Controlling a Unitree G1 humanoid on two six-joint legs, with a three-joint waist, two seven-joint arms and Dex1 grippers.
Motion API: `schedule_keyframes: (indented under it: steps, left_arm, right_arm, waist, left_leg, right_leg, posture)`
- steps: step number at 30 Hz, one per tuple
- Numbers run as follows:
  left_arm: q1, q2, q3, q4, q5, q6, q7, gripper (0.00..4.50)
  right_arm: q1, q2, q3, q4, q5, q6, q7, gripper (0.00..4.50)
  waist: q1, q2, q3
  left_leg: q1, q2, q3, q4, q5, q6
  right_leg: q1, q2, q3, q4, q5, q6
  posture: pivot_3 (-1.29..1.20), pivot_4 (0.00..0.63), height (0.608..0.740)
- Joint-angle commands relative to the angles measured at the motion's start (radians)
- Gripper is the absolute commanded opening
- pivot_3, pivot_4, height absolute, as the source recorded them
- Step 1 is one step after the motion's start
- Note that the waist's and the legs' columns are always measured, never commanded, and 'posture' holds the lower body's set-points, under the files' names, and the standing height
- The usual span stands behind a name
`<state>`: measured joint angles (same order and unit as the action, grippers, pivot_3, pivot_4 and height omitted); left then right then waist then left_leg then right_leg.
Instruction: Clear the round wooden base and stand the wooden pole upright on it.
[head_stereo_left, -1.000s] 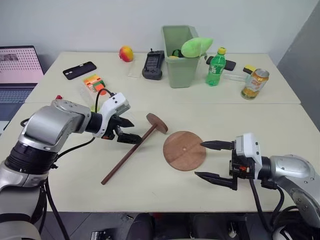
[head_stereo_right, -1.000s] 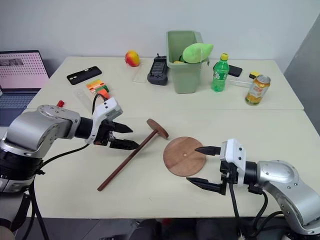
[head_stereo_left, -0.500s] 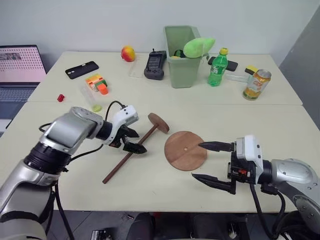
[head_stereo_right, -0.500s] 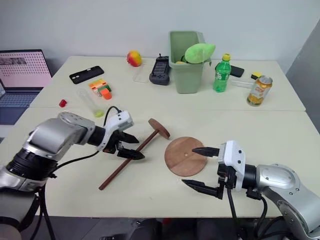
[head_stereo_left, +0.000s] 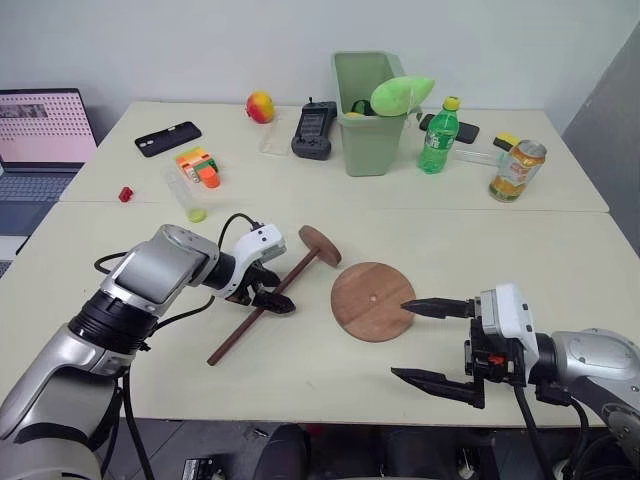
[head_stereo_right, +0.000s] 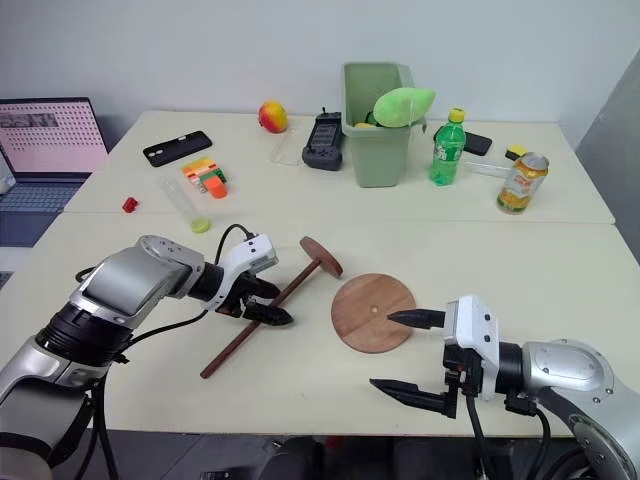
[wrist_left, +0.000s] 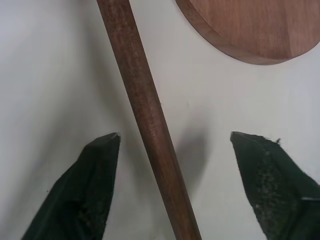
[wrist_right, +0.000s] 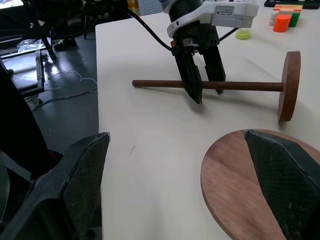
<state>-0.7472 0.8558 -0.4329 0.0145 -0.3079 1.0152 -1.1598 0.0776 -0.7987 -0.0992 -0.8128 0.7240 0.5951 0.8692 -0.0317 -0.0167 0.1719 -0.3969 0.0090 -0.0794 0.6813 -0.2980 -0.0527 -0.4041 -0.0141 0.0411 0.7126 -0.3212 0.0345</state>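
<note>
The wooden pole (head_stereo_left: 262, 306) lies flat on the counter (head_stereo_left: 560, 250), its disc end tipped up just beside the round wooden base (head_stereo_left: 372, 301), which is bare. Since a second ago the left gripper (head_stereo_left: 272, 297) has come down over the rod's middle, and its fingers (wrist_left: 90, 190) have begun to narrow; they now straddle the rod on either side with gaps still showing (not yet a hold, by the wrist view). That suggests the pick-up is about to start. The rod is thin, dark brown and straight, the base a flat reddish disc with a small centre hole. The right gripper (head_stereo_left: 436, 342) waits with fingers spread wide and empty, one tip over the base's near edge.
</note>
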Motion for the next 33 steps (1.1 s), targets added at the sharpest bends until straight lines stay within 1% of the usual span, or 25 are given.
schedule_keyframes:
  steps: [1, 3, 6, 10, 11, 12, 19, 21, 23, 26, 27, 28, 29, 30, 32, 33]
  left_arm:
    - [-0.018, 0.006, 0.015, -0.009, 0.009, 0.001, -0.009, 2.45]
    - [-0.018, 0.008, 0.015, -0.01, 0.011, 0.002, -0.011, 1.94]
    - [-0.012, 0.016, 0.01, -0.016, 0.018, 0.001, -0.014, 1.41]
    - [-0.008, 0.023, 0.018, -0.012, 0.018, 0.01, -0.017, 0.58]
    - [-0.008, 0.023, 0.019, -0.011, 0.018, 0.012, -0.016, 0.4]
    - [-0.009, 0.021, 0.023, -0.007, 0.017, 0.014, -0.015, 0.32]
    - [-0.012, -0.003, 0.1, 0.012, -0.02, 0.012, 0.0, 0.26]
    - [-0.015, -0.038, 0.186, 0.006, -0.066, -0.02, 0.013, 0.26]
    - [-0.032, -0.08, 0.287, 0.007, -0.131, 0.012, 0.031, 0.26]
    - [-0.031, -0.179, 0.473, -0.013, -0.229, -0.048, 0.099, 0.26]
    - [-0.025, -0.193, 0.503, -0.026, -0.248, -0.054, 0.11, 0.26]
    - [-0.008, -0.208, 0.526, -0.052, -0.238, -0.093, 0.14, 0.26]
    - [0.017, -0.241, 0.562, -0.087, -0.218, -0.198, 0.182, 0.26]
    - [0.029, -0.266, 0.592, -0.108, -0.241, -0.211, 0.196, 0.26]
    - [0.029, -0.312, 0.63, -0.118, -0.302, -0.158, 0.235, 0.26]
    - [0.033, -0.332, 0.632, -0.125, -0.299, -0.185, 0.251, 0.26]
  right_arm:
    - [0.003, -0.006, -0.025, -0.037, 0.013, -0.017, -0.012, 4.5]
    - [0.001, -0.006, -0.02, -0.035, 0.009, -0.02, -0.014, 4.5]
    - [-0.001, -0.006, -0.015, -0.034, 0.008, -0.02, -0.016, 4.5]
    - [-0.009, -0.011, -0.017, -0.029, 0.018, -0.017, -0.014, 4.5]
    - [-0.009, -0.012, -0.017, -0.028, 0.019, -0.017, -0.015, 4.5]
    - [-0.011, -0.012, -0.016, -0.027, 0.021, -0.017, -0.015, 4.5]
    - [-0.022, -0.003, -0.019, -0.018, 0.026, -0.014, -0.032, 4.5]
    - [-0.025, 0.003, -0.023, -0.018, 0.024, -0.014, -0.044, 4.5]
    - [-0.029, 0.012, -0.034, -0.019, 0.024, -0.016, -0.065, 4.5]
    - [-0.04, 0.037, -0.06, -0.019, -0.004, -0.033, -0.122, 4.5]
    - [-0.044, 0.043, -0.068, -0.018, -0.002, -0.032, -0.134, 4.5]
    - [-0.045, 0.056, -0.078, -0.018, 0.011, -0.032, -0.149, 4.5]
    - [-0.048, 0.067, -0.089, -0.018, 0.01, -0.035, -0.169, 4.5]
    - [-0.05, 0.074, -0.102, -0.021, 0.028, -0.025, -0.19, 4.5]
    - [-0.053, 0.085, -0.119, -0.024, 0.019, -0.031, -0.215, 4.5]
    - [-0.052, 0.089, -0.126, -0.024, 0.017, -0.037, -0.221, 4.5]
  waist:
    - [0.0, 0.0, 0.0]
    - [0.0, 0.0, 0.0]
    - [0.0, 0.0, 0.0]
    - [0.0, 0.0, 0.0]
    - [0.0, 0.0, 0.0]
    - [0.0, 0.0, 0.0]
    - [0.0, 0.0, 0.0]
    - [0.0, 0.0, 0.0]
    - [0.001, 0.0, 0.0]
    - [0.001, 0.0, 0.0]
    - [0.001, 0.0, 0.0]
    - [0.001, -0.001, 0.0]
    - [0.001, -0.001, 0.0]
    - [0.001, 0.0, 0.0]
    - [0.003, -0.001, -0.001]
    - [0.003, -0.001, -0.001]
  left_leg:
    - [0.0, 0.0, 0.0, 0.0, 0.0, 0.0]
    - [0.0, 0.0, 0.0, 0.0, 0.0, 0.0]
    - [0.0, 0.0, 0.0, 0.0, 0.0, 0.0]
    - [0.0, 0.0, 0.0, 0.0, 0.0, 0.0]
    - [0.0, 0.0, 0.0, 0.0, 0.0, 0.0]
    - [0.0, 0.0, 0.0, 0.0, 0.0, 0.0]
    - [0.0, 0.0, 0.0, 0.0, 0.0, 0.0]
    - [0.0, 0.0, 0.0, 0.0, 0.0, 0.0]
    - [0.0, 0.001, 0.0, 0.0, 0.0, 0.0]
    - [0.0, 0.001, 0.0, 0.001, 0.0, 0.0]
    - [0.0, 0.001, 0.0, 0.001, 0.0, 0.0]
    - [0.0, 0.001, 0.0, 0.001, 0.0, 0.0]
    - [0.0, 0.001, 0.0, 0.001, 0.0, 0.0]
    - [0.0, 0.001, 0.0, 0.001, 0.0, 0.0]
    - [0.0, 0.001, 0.0, 0.001, 0.002, -0.004]
    - [0.0, 0.001, 0.0, 0.001, 0.002, -0.004]
  right_leg:
    - [0.0, 0.0, 0.0, 0.0, 0.0, 0.0]
    - [0.0, 0.0, 0.0, 0.0, 0.0, 0.0]
    - [0.0, 0.0, 0.0, 0.0, 0.0, 0.0]
    - [0.0, 0.0, 0.0, 0.0, 0.0, 0.0]
    - [0.0, 0.0, 0.0, 0.0, 0.0, 0.0]
    - [0.0, 0.0, 0.0, 0.0, 0.0, 0.0]
    - [0.0, 0.0, 0.0, 0.0, 0.0, 0.0]
    - [0.0, 0.0, 0.0, 0.0, 0.0, 0.0]
    - [0.0, 0.0, 0.0, 0.0, 0.0, 0.0]
    - [0.0, -0.001, 0.0, 0.0, 0.0, 0.0]
    - [0.0, -0.001, 0.0, 0.0, 0.0, 0.0]
    - [0.0, -0.002, 0.0, 0.0, 0.0, 0.0]
    - [0.0, -0.002, 0.0, 0.0, 0.0, 0.0]
    - [0.0, -0.003, 0.0, 0.0, 0.0, 0.0]
    - [0.0, -0.005, 0.0, 0.0, 0.0, 0.0]
    - [0.0, -0.005, 0.0, 0.0, 0.0, 0.0]
  posture:
    - [0.0, 0.15, 0.74]
    - [0.0, 0.15, 0.74]
    - [0.0, 0.15, 0.74]
    - [0.0, 0.15, 0.74]
    - [0.0, 0.15, 0.74]
    - [0.0, 0.15, 0.74]
    - [0.0, 0.15, 0.74]
    - [0.0, 0.15, 0.74]
    - [0.0, 0.15, 0.74]
    - [0.0, 0.15, 0.74]
    - [0.0, 0.15, 0.74]
    - [0.0, 0.15, 0.74]
    - [0.0, 0.15, 0.74]
    - [0.0, 0.15, 0.74]
    - [0.0, 0.15, 0.74]
    - [0.0, 0.15, 0.74]
